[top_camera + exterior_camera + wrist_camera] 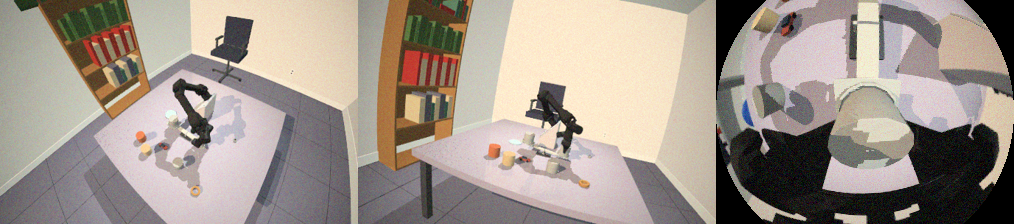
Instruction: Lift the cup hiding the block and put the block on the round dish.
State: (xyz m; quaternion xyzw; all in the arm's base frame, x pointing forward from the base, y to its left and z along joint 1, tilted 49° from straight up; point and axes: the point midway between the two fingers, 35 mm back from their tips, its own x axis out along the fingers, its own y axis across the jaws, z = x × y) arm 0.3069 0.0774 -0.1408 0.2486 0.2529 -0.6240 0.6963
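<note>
"Reading clock directions from the balance (187,133) (543,150) (868,50), top view, where to look for the gripper (203,145) (565,150) (868,123)?"

"Over at four o'clock, pointing down."

"And with what between the fingers?"

"Grasping the pale cup (565,152) (871,130) at that end, with a finger to each side. Set upright over the balance's end plate."

"How about the other cup (173,120) (529,138)?"

"Upright at ten o'clock, at the opposite end."

"And the dish (170,113) (515,141)?"

"Just past that cup, between ten and eleven. Lying on the table (243,173) (483,173), with no cup above."

"Any sight of the block?"

"Hidden. Can't tell from here under which cup."

"What else to spot around?"

"Toward eight o'clock, a toy car (163,146) (524,159) (789,23) and, farther out, a yellow cylinder (146,149) (508,158) (765,20). Near nine, an orange cylinder (141,136) (494,150). Between six and seven, a grey cylinder (177,163) (552,167) (769,100). Near six, well apart, an orange ring (191,191) (584,186). At one, a pale panel (210,107) (550,137)."
</note>
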